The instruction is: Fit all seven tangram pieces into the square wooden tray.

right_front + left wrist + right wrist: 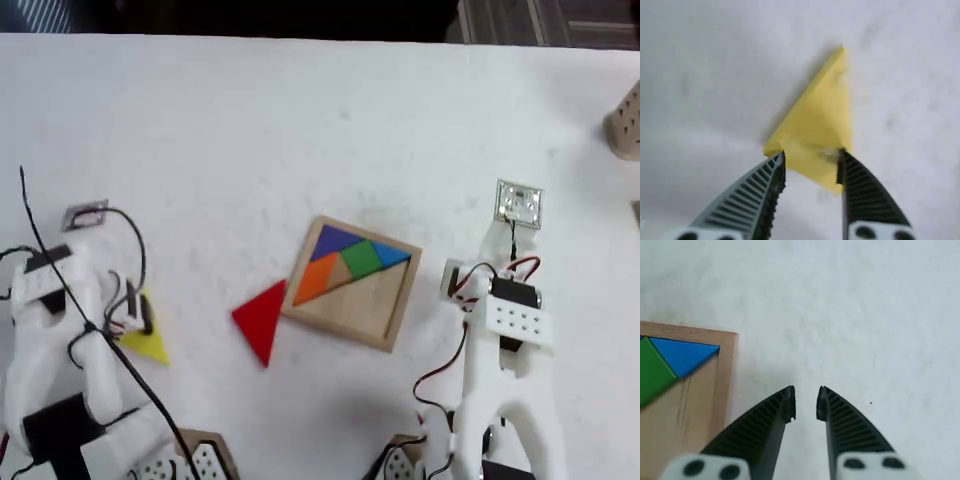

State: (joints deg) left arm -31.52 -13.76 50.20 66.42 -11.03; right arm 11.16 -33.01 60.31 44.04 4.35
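The square wooden tray (365,305) lies mid-table with purple (335,240), green (362,257), blue (392,255), orange (316,278) and tan pieces in its far half. A red triangle (262,317) lies on the table against the tray's left corner. At the left, the yellow triangle (817,125) sits on the table, and my left gripper (810,159) is open over its near part. My right gripper (806,402) hovers over bare table just right of the tray's rim (725,370), open by a narrow gap with nothing in it.
The near half of the tray is bare wood. A wooden peg block (625,125) stands at the far right edge. The left arm's cables (130,260) loop above the yellow piece. The right arm (510,320) stands right of the tray.
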